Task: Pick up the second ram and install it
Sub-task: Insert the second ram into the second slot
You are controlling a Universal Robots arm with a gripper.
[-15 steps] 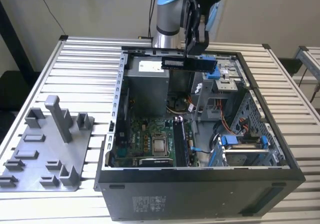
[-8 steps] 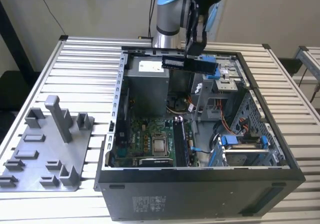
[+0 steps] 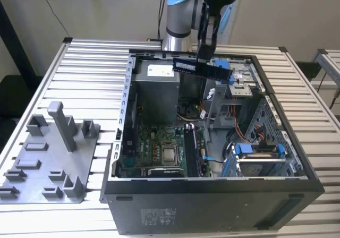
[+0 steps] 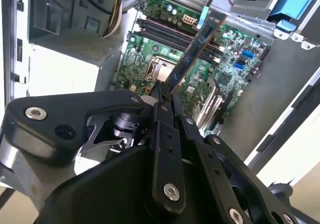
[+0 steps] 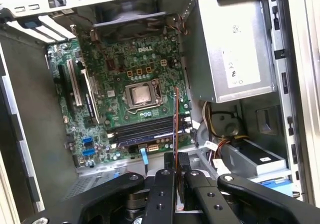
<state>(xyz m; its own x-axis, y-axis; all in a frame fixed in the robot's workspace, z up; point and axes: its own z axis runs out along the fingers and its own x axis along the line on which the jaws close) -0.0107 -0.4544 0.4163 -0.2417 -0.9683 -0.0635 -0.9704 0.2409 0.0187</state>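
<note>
While hovering over the open computer case [image 3: 123, 100], clamping the second ram [image 3: 183, 65] in the end effector [image 3: 204, 61], well clear of its rim. Housing a motherboard [image 3: 154, 142], power supply [image 3: 154, 86] and cables [image 5: 218, 125] inside.

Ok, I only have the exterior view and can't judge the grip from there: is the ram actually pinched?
Observer: Yes. In the second wrist view the gripper is shut on the second ram.
Operator: Is it lined up with the slots?
Observer: Not yet. In the first wrist view its thin edge crosses the memory slots beside the processor socket at an angle.
</note>
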